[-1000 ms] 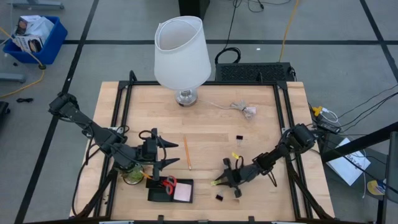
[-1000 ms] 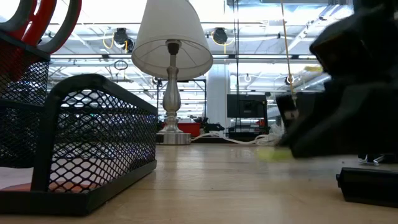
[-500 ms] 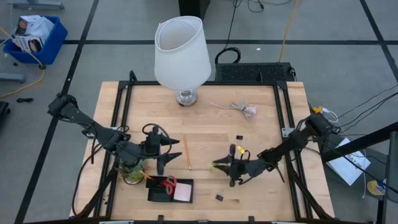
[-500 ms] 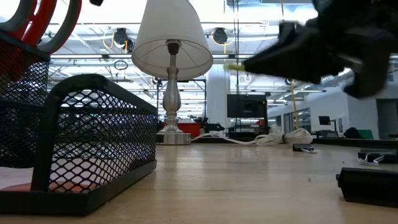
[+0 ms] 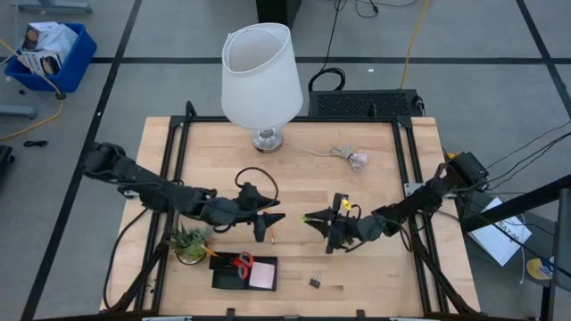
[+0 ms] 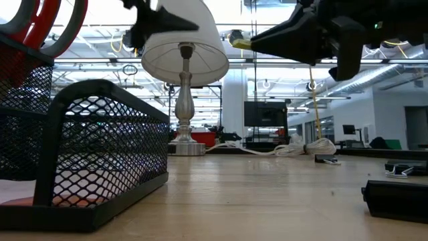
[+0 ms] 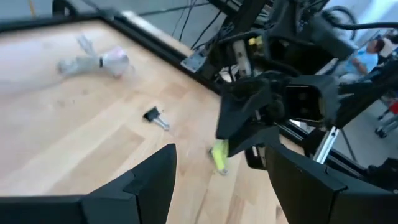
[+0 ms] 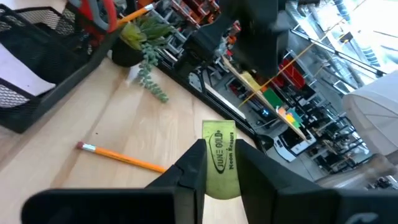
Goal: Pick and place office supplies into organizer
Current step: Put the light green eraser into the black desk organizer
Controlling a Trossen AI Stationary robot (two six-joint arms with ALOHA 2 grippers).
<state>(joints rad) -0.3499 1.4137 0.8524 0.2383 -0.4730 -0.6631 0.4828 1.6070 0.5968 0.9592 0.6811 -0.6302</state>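
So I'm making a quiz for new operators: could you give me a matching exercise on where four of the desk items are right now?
Items:
1. yellow eraser
2. scissors
3. pencil
4. binder clip

Places:
A. lying loose on the table near the front edge
B. held in the right gripper
C. inside the black organizer
D. on the table under the left gripper

Pairs: 1-B, 2-C, 3-D, 4-A

A small yellow-green eraser is being held by the right gripper, at three o'clock of the open-fingered left gripper.
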